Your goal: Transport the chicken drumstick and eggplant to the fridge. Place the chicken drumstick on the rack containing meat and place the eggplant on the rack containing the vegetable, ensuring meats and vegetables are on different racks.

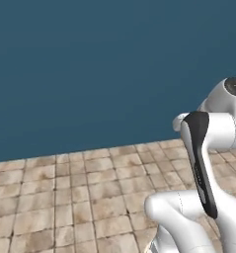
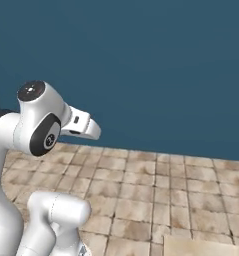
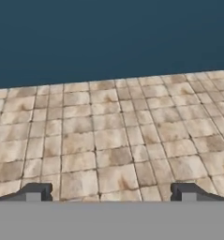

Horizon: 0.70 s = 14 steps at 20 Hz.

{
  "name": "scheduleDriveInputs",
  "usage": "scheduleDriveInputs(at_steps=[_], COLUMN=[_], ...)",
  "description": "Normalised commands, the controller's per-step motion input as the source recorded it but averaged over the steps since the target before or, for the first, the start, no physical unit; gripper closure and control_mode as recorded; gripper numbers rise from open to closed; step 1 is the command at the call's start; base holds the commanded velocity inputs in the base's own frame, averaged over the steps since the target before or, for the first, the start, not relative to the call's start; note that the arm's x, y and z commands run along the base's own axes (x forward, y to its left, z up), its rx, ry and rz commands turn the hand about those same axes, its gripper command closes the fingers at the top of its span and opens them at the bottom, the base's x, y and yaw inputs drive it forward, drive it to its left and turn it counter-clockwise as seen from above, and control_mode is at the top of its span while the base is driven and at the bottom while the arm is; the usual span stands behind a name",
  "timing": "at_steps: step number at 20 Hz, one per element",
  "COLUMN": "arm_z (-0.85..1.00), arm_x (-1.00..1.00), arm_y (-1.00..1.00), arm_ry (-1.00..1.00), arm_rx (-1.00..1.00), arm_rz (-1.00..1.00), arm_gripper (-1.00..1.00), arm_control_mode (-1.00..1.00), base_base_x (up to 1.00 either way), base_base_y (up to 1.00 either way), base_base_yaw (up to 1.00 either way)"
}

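Here, gripper point(image 3: 111, 193) agape, empty; mottled square floor tiles point(image 3: 108, 140); flat blue wall point(image 3: 108, 33).

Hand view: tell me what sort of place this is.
Likely an indoor room, rendered: a floor of worn beige stone tiles runs up to a plain dark blue wall. The open gripper points over bare tiles. Nothing here marks it as a kitchen.

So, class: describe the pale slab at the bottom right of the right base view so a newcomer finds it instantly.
Start at the dark blue wall, then drop to the tiled floor beneath it. At the picture's lower right edge lies the pale slab: smooth, plain beige and unlined, unlike the mottled, grouted tiles around it.
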Motion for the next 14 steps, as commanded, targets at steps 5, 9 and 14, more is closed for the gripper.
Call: scheduleDriveInputs(at_steps=[5, 9, 14], arm_z=[0.0, 0.0, 0.0], arm_x=[0.0, 0.0, 0.0], arm_y=[0.0, 0.0, 0.0], arm_ry=[0.0, 0.0, 0.0], arm_rx=[0.0, 0.0, 0.0], arm_rz=[0.0, 0.0, 0.0], arm_gripper=[-1.0, -1.0, -1.0], arm_control_mode=[1.0, 1.0, 1.0], base_base_x=[1.0, 0.98, 0.87], base_base_y=[0.0, 0.0, 0.07], base_base_yaw=[-0.46, -0.64, -0.73])
